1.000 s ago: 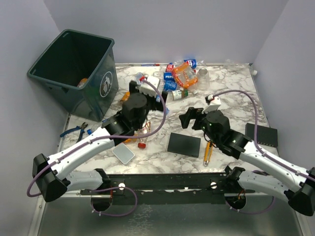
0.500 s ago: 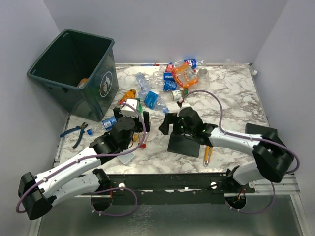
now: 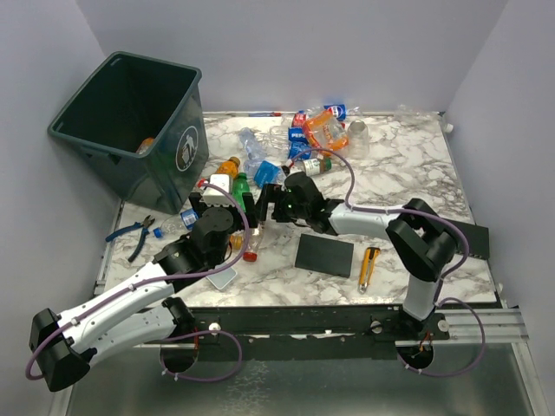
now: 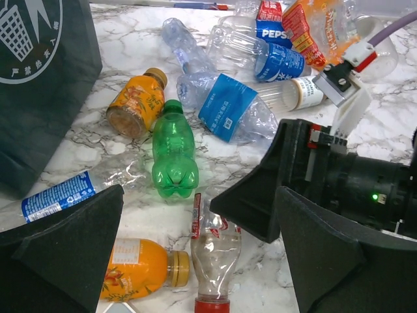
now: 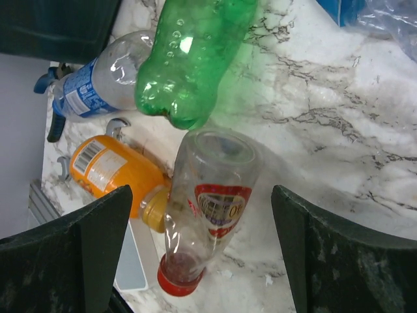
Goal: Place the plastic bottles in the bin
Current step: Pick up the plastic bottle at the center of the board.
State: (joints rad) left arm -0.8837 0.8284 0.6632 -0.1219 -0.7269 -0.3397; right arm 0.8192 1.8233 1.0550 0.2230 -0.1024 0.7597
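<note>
A clear crushed bottle with a red cap [image 3: 251, 247] [image 4: 215, 254] [image 5: 207, 222] lies on the marble table. My right gripper [image 5: 205, 254] [image 3: 264, 208] hangs open over it, one finger on each side, not touching. My left gripper [image 4: 202, 261] [image 3: 227, 208] is open and empty just beside it, facing the same bottle. Around it lie a green bottle [image 4: 172, 150] [image 5: 192, 59], an orange bottle [image 4: 133, 267] [image 5: 111, 173] and a blue-labelled clear bottle [image 4: 55, 195] [image 5: 91, 91]. More bottles [image 3: 321, 130] are heaped at the back. The dark bin [image 3: 130, 121] [image 4: 39, 78] stands at the far left.
A black square pad [image 3: 323, 255] and a yellow utility knife [image 3: 368, 264] lie in front of the right arm. Blue-handled pliers [image 3: 132, 232] rest at the left edge, a grey card [image 3: 217, 270] under the left arm. Another black pad [image 3: 460, 236] is at the right.
The right arm has swung left across the table to the red-capped bottle, and its jaws have narrowed slightly. The left arm has drawn back towards the near edge, still open.
</note>
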